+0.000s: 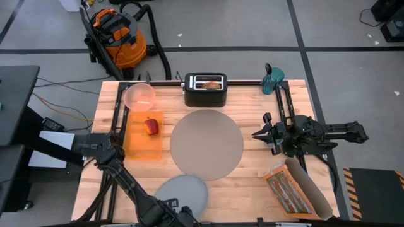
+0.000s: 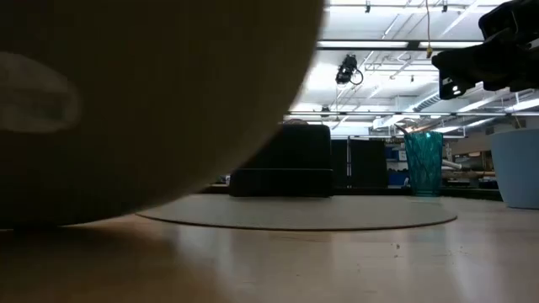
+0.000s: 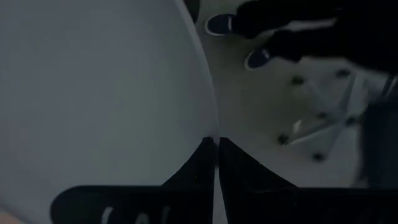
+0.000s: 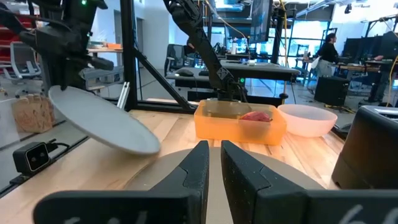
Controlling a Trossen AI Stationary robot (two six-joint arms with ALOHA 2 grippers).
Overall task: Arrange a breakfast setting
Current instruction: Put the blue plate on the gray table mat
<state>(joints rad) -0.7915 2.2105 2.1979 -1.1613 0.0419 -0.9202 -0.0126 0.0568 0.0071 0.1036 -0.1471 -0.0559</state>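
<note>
High view had the left gripper (image 1: 178, 213) at the tabletop's near edge, pinched on the rim of the grey plate (image 1: 183, 192); the right wrist view showed that plate (image 4: 102, 118) tilted, lifted off the wood. The left wrist view showed the fingers (image 3: 199, 165) closed tight against the plate's edge. The large round mat (image 1: 206, 144) lay at the tabletop's middle, with the toaster (image 1: 205, 89) just behind it at the far edge. An apple (image 1: 151, 126) sat in an orange tray (image 1: 142, 142) toward the left edge, the pink bowl (image 1: 139, 95) behind it near the far left corner. The right gripper (image 1: 259, 133) hung beside the mat's right edge, its fingers (image 4: 199, 165) nearly together, empty. A cereal box (image 1: 289, 192) lay at the near right corner, a teal cup (image 1: 272, 80) at the far right.
</note>
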